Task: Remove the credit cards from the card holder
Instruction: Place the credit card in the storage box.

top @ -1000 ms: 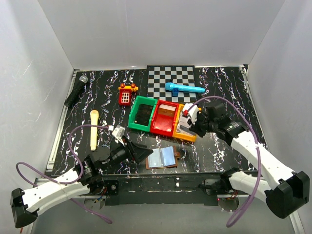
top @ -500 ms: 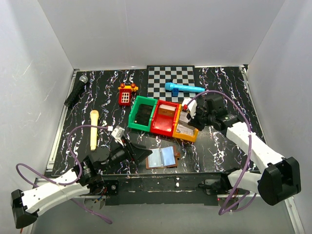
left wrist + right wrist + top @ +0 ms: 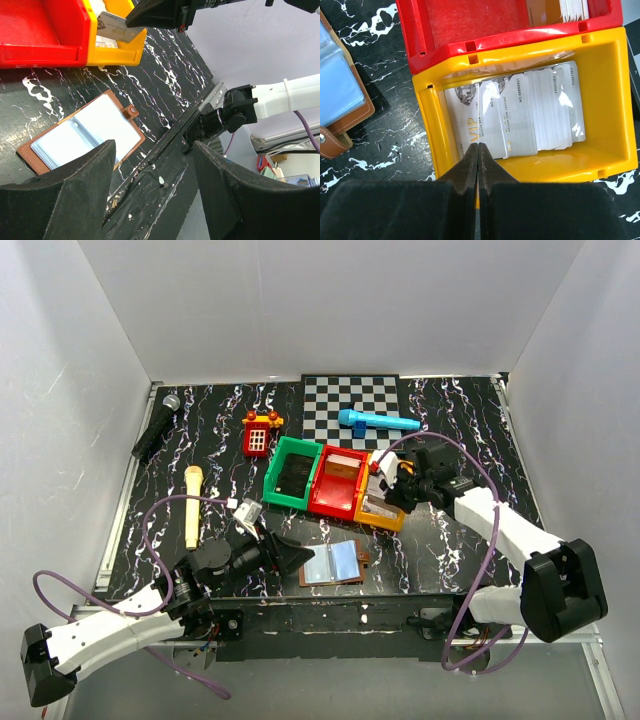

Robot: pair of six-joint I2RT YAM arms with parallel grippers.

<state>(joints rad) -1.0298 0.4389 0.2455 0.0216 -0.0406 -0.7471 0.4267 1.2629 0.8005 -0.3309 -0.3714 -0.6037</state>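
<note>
The right pincer (image 3: pixel 477 146), clenched on a VIP card (image 3: pixel 470 127) by its edge, should lower it flat onto the credit cards (image 3: pixel 540 110) in the yellow bin (image 3: pixel 615 100) before letting go — the card holder (image 3: pixel 82 132) lies open on the counter (image 3: pixel 165 75), beside the released left pincer (image 3: pixel 154 150).

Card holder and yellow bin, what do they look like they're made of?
Card holder: probably leather or faux leather, matte brown with stitched edges and a snap tab. Its pale blue pockets look like glossy clear plastic. Yellow bin: hard moulded plastic, smooth and slightly shiny, with crisp notched rims.
</note>
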